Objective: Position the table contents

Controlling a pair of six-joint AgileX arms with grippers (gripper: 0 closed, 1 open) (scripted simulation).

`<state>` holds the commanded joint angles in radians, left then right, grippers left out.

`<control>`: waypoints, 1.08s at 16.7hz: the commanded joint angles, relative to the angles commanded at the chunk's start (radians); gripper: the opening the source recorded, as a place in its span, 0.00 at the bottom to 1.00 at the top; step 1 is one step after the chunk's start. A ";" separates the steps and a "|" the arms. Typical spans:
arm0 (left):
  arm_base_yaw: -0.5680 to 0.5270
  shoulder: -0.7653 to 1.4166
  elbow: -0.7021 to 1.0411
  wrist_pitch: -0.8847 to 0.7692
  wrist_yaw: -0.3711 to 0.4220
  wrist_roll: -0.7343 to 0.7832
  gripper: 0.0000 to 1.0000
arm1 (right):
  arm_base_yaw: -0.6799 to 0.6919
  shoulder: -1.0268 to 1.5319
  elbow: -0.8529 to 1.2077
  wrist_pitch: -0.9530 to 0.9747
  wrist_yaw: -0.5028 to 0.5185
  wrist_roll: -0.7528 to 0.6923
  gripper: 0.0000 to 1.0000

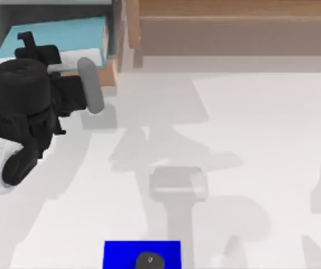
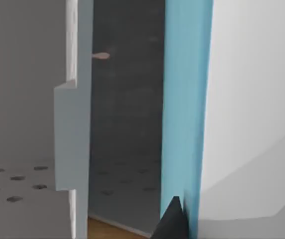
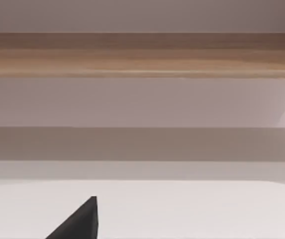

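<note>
Placement seems the step in hand: our left end effector (image 1: pixel 28 42) reaches into the grey compartment of the wooden shelf unit (image 1: pixel 121 47) at the tabletop's (image 1: pixel 261 140) far left, beside the flat teal book with white page edge (image 1: pixel 65 36); we cannot tell whether it is clamped. Next we judge a careful release or withdrawal is needed. The tiny dark grey round button (image 1: pixel 149 260) rests on a blue square pad (image 1: pixel 118 252) at the near edge. No writing is legible.

Our left arm (image 1: pixel 23 106) occupies the upper left of the top view, wrist extended toward the frame's top edge.
</note>
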<state>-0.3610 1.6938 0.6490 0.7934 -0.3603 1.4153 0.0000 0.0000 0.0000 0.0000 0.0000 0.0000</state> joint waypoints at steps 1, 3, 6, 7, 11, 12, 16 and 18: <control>0.041 0.013 0.023 -0.010 0.051 0.031 0.00 | 0.000 0.000 0.000 0.000 0.000 0.000 1.00; 0.101 0.044 0.063 -0.030 0.134 0.082 0.00 | 0.000 0.000 0.000 0.000 0.000 0.000 1.00; 0.129 0.072 0.092 -0.043 0.183 0.113 0.00 | 0.000 0.000 0.000 0.000 0.000 0.000 1.00; 0.129 0.072 0.092 -0.043 0.183 0.113 0.00 | 0.000 0.000 0.000 0.000 0.000 0.000 1.00; 0.125 0.069 0.089 -0.041 0.180 0.113 0.00 | 0.000 0.000 0.000 0.000 0.000 0.000 1.00; 0.126 0.072 0.092 -0.042 0.181 0.114 0.00 | 0.000 0.000 0.000 0.000 0.000 0.000 1.00; 0.136 0.126 0.149 -0.047 0.189 0.117 0.00 | 0.000 0.000 0.000 0.000 0.000 0.000 1.00; 0.140 0.153 0.182 -0.049 0.194 0.118 0.00 | 0.000 0.000 0.000 0.000 0.000 0.000 1.00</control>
<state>-0.2205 1.8464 0.8313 0.7444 -0.1667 1.5332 0.0000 0.0000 0.0000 0.0000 0.0000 0.0000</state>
